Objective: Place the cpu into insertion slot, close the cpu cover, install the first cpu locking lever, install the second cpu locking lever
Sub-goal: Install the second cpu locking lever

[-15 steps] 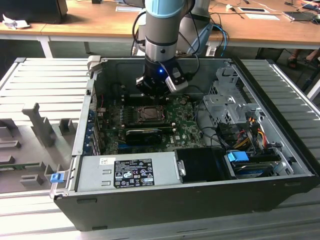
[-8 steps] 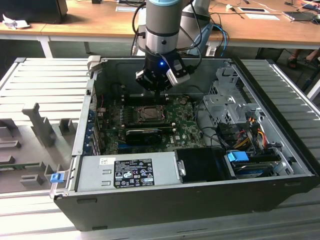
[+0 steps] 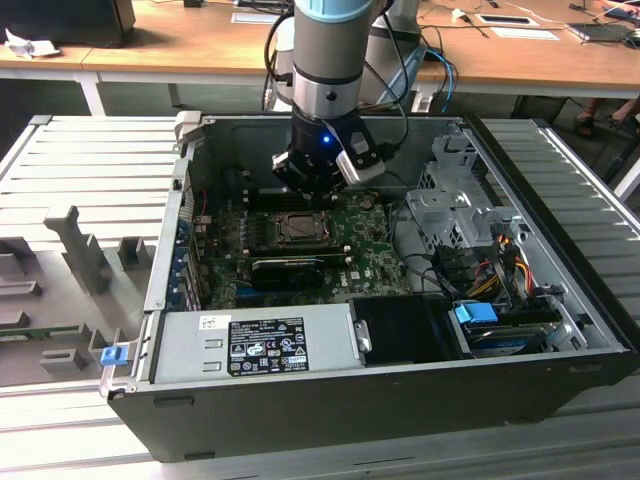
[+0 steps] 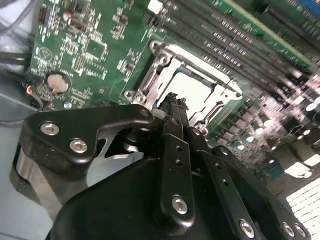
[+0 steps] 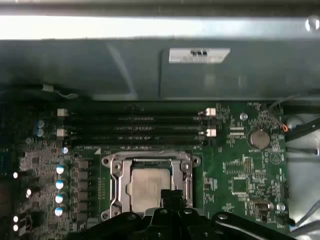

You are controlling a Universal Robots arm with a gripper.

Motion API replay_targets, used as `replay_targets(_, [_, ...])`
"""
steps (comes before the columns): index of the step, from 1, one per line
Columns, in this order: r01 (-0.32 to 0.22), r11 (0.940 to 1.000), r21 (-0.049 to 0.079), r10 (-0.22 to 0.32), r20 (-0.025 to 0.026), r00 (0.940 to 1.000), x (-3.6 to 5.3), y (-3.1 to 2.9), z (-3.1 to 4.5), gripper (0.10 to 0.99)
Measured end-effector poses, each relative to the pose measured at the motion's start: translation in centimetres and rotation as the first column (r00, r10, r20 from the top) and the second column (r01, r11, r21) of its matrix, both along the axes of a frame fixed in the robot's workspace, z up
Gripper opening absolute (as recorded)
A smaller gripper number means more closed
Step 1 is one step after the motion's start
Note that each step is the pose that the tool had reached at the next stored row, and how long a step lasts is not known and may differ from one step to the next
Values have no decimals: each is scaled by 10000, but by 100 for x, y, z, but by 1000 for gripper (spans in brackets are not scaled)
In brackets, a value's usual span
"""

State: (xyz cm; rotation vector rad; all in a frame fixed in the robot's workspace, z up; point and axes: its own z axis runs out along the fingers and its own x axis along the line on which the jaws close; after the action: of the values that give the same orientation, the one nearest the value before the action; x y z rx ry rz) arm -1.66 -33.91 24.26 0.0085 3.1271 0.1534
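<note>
Pincer: my pincer point(image 4: 172, 102) hangs low inside the open computer case point(image 3: 560, 385), its fingers point(image 5: 170, 197) pressed together with nothing between them; in the first wrist view the tips sit over the near edge of the cpu cover point(image 5: 116, 172).
Arm: my arm point(image 3: 325, 60) comes straight down from above the far side of the case, a blue light lit on the wrist.
Cpu: the cpu point(image 5: 147, 184) lies flat in the insertion slot point(image 3: 300, 228), pale metal face up, showing through the window of the cover in both wrist views.
Cover: the silvery frame lies down over the slot and frames the chip on all sides; I cannot tell whether the locking levers are latched.
Slot location: about the middle of the green motherboard point(image 5: 240, 175), just near of the row of long black memory slots point(image 5: 135, 127).
Coin battery: a round silver cell point(image 5: 259, 138) sits on the board well apart from the slot.
Power supply: grey box point(image 3: 250, 345) with a label along the near wall of the case.
Drive bay: metal cage point(image 3: 460, 205) on the exterior view's right, with a blue clip point(image 3: 477, 313) nearer.
Surroundings: ribbed grey table point(image 3: 90, 160) under the case, wooden desks point(image 3: 180, 35) beyond.
</note>
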Motion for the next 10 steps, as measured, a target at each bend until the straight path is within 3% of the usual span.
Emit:
replay_targets(1, [-11,10000,1,11,0,10000,0,-87,-3,106])
replay_targets(2, [-32,10000,1,32,1,10000,0,-132,-5,106])
replay_targets(5, [-623,9981,-3,623,-2,9981,0,-155,-30,106])
replay_targets(8, [-760,9971,0,760,0,9971,-8,-267,-72,106])
replay_targets(10, [-782,9969,1,782,1,9969,-20,-280,-80,106])
